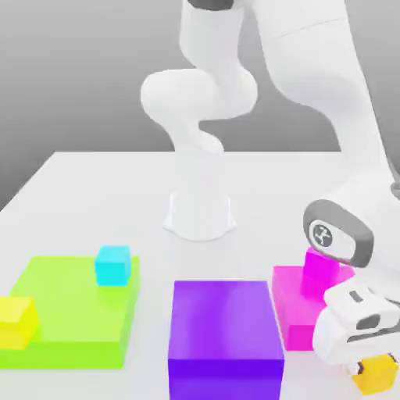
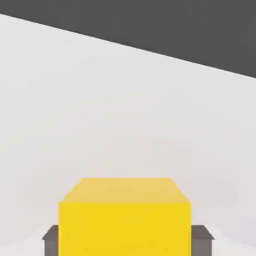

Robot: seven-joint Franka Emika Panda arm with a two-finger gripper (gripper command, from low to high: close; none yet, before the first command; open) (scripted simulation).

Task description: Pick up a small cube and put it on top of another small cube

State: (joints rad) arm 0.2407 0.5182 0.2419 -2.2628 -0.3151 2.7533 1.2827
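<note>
The small cube [image 1: 380, 376], plain amber, sits low at the near end of the exterior view's right. My gripper [image 1: 372, 366] comes down on it from above, the white hand covering its top. In the hand view the small cube [image 2: 125, 220] lies between my two grey fingertips [image 2: 50, 240], one pressed against each side, so the gripper is shut on it. Other small cubes are a magenta one [image 1: 322, 264] on a flat magenta block [image 1: 295, 306], a cyan one [image 1: 113, 264] and a lemon-yellow one [image 1: 17, 320].
A flat lime-green block [image 1: 74, 316] at the exterior view's left carries the cyan cube, with the lemon-yellow cube at its near left corner. A flat purple block [image 1: 225, 332] lies in the middle front. The arm's white base [image 1: 199, 211] stands behind them on the white table [image 1: 94, 195].
</note>
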